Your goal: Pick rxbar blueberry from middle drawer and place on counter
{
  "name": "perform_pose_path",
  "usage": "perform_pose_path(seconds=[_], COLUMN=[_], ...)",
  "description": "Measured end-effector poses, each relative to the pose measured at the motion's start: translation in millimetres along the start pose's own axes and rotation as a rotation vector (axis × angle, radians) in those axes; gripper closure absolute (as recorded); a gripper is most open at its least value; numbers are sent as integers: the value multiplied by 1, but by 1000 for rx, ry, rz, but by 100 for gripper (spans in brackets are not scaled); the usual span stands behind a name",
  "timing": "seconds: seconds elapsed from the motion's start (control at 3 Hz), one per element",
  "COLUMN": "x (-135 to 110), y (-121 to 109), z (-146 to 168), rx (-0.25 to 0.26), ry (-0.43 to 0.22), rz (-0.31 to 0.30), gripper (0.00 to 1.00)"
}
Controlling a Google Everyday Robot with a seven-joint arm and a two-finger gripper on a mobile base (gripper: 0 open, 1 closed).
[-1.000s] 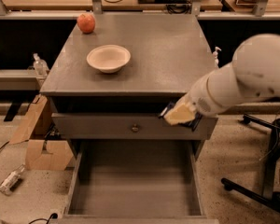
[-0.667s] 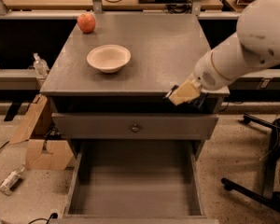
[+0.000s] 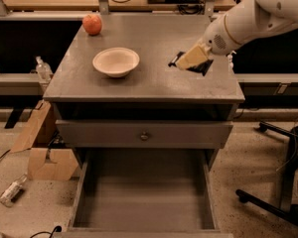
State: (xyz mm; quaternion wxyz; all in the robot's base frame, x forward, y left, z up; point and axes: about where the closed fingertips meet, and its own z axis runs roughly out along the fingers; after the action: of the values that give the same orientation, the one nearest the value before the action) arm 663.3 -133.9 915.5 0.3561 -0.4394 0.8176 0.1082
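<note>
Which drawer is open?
The middle drawer, the low one pulled out; the drawer with the knob above it is shut. The end effector is over the counter, at the rxbar blueberry.

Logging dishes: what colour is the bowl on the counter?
Cream-white, best in the camera view; the bowl sits left of the hand over the counter.

Matte grey counter [image 3: 154, 83], smooth pale bowl [image 3: 115, 61], glossy white arm [image 3: 258, 14], matte tan gripper [image 3: 191, 58] above the counter.

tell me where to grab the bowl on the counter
Pinch the bowl's right rim from above: it sits upright, with a thin, open rim. The gripper, holding the snack bar over the counter's right side, is nearest that edge.
</note>
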Motion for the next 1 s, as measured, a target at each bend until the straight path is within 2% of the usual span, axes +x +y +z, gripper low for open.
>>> perform_pose_path(seconds=[0.33, 0.67, 1.0], x=[-43, -72, -72], y=[-44, -55, -54], z=[6, -7, -4], rx=[31, 55, 50], ry=[-148, -207, -206], rz=[-14, -36, -36], gripper=[100, 83, 59])
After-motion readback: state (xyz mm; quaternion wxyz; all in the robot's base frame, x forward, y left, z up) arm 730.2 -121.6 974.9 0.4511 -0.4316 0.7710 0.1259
